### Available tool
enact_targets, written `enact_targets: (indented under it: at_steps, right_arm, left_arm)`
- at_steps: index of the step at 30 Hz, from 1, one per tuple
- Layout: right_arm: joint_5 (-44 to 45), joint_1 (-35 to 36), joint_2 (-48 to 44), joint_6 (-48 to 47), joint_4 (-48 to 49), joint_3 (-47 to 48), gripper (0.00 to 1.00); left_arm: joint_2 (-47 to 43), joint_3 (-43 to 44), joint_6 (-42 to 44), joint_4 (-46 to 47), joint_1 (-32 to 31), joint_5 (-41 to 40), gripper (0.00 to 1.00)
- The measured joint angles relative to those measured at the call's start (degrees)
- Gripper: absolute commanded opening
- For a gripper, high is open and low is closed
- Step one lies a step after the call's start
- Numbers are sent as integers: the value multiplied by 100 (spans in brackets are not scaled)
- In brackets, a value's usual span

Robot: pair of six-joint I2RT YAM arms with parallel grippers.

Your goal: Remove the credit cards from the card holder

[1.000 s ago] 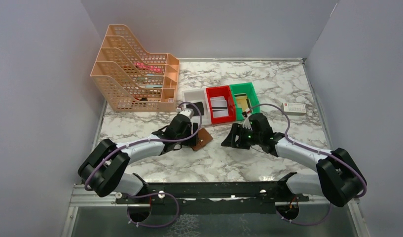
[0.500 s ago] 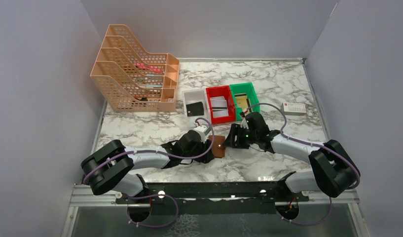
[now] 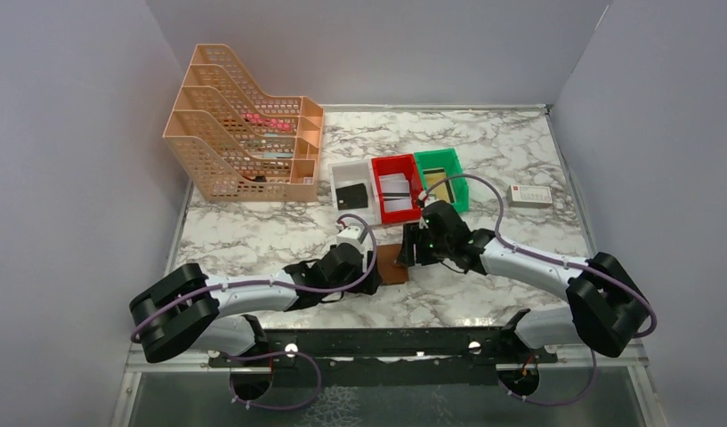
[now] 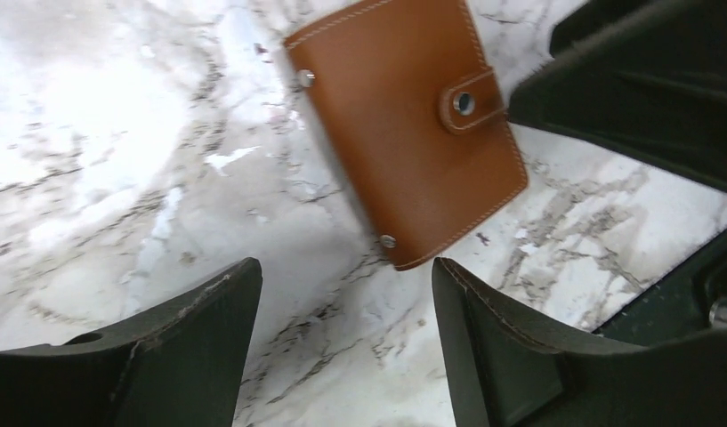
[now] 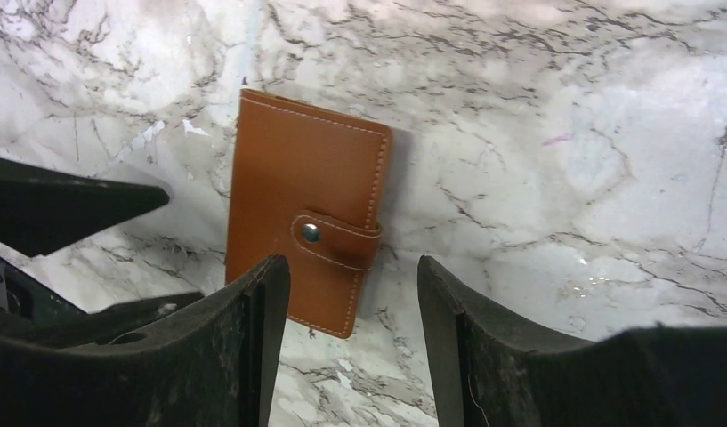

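Note:
The brown card holder (image 3: 391, 265) lies closed and flat on the marble, its tab snapped shut. It also shows in the left wrist view (image 4: 404, 133) and the right wrist view (image 5: 302, 236). My left gripper (image 3: 370, 272) is open and empty just left of it (image 4: 346, 267). My right gripper (image 3: 411, 251) is open and empty just right of it, jaws standing over its tab end (image 5: 352, 267). Credit cards lie in the bins: a black one (image 3: 351, 194), white ones (image 3: 395, 189), a gold one (image 3: 437, 184).
White bin (image 3: 345, 168), red bin (image 3: 378, 190) and green bin (image 3: 456, 173) stand in a row behind the grippers. An orange mesh file rack (image 3: 239, 147) is at the back left. A small white box (image 3: 530, 195) lies at the right.
The card holder has shifted right and nearer with my left gripper, which now stands open just short of it. My right gripper has stayed close to the holder.

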Motion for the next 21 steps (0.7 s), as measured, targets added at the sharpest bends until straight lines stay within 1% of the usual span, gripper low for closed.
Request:
enact_targets:
  at_steps: [3, 8, 10, 16, 17, 21]
  right_arm:
    - [319, 238, 15, -85, -111, 168, 52]
    - [997, 874, 487, -136, -341, 745, 50]
    - [1228, 1016, 669, -136, -422, 879, 47]
    - [1690, 1303, 1078, -103, -730, 1005, 45]
    - [1902, 1360, 1176, -22, -828, 1099, 44]
    - [2083, 1366, 1307, 28, -881, 1209, 36]
  left_arm:
    - [-55, 15, -61, -260, 46, -273, 72]
    - [61, 149, -245, -455, 118, -540, 72]
    - [94, 168, -302, -444, 122, -579, 72]
    - [109, 175, -422, -428, 149, -625, 72]
    - [109, 175, -466, -428, 151, -634, 72]
    - [109, 175, -485, -428, 155, -632, 72]
